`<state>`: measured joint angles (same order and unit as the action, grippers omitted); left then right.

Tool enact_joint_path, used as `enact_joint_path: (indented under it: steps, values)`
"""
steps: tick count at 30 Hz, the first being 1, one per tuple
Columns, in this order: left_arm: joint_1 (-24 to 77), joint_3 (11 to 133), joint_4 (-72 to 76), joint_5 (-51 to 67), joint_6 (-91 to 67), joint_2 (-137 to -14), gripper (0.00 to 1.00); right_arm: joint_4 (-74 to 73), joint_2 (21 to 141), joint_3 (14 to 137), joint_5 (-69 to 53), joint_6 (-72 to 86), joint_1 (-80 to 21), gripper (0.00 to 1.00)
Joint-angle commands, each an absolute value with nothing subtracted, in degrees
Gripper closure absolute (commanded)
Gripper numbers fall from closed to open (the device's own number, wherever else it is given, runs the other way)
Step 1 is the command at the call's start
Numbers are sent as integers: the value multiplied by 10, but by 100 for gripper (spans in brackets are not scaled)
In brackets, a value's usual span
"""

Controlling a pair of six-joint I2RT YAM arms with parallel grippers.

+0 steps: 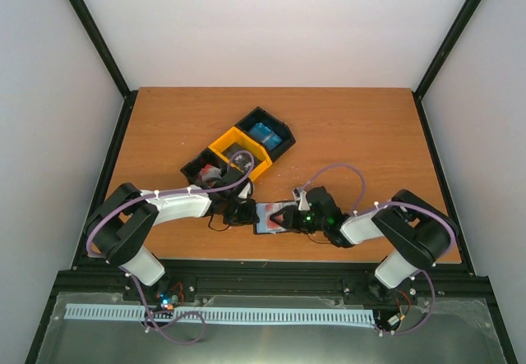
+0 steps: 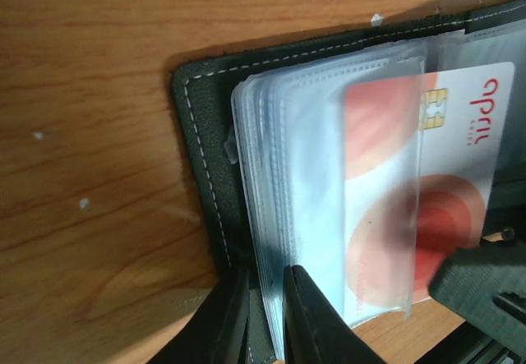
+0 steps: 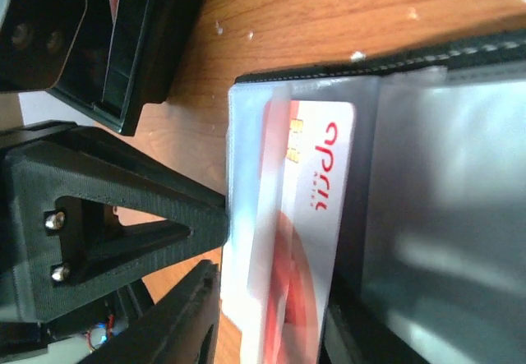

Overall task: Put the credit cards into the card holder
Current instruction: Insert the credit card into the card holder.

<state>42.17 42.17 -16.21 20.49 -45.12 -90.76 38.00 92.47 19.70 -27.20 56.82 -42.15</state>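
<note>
The card holder (image 1: 269, 218) lies open on the wooden table (image 1: 353, 134) near its front edge, between the two grippers. A red-and-white credit card (image 2: 448, 175) sits partly inside one of its clear plastic sleeves (image 2: 288, 175), its chip end sticking out of the plastic. The left gripper (image 2: 265, 280) is closed on the edge of the sleeve stack. One dark finger (image 3: 177, 319) of the right gripper (image 1: 289, 216) shows just beside the card's near end; that gripper is partly open. A black-and-yellow tray (image 1: 226, 144) stands behind the left arm, farther back on the table.
</note>
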Motion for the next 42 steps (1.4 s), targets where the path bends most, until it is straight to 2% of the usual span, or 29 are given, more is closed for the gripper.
enact_joint_path:
  steps: [1, 4, 11, 22, 27, 36, 42]
  values:
    - [430, 420, -163, 198, -456, -937, 85, 314, 874, 182, -218, 573, -434, 62]
    - [430, 420, -159, 201, -454, -939, 85, 271, 851, 189, -201, 572, -440, 50]
    - [431, 420, -153, 208, -453, -942, 86, 150, 848, 246, -148, 552, -470, 43]
    - [430, 415, -148, 207, -456, -939, 86, 5, 894, 354, -83, 510, -527, 38]
    - [431, 409, -149, 193, -463, -925, 86, 0, 886, 355, -79, 508, -530, 34]
    - [431, 402, -138, 188, -467, -913, 80, -35, 849, 361, -64, 496, -530, 27]
    - [431, 399, -134, 193, -465, -911, 80, -95, 842, 376, -33, 505, -530, 28]
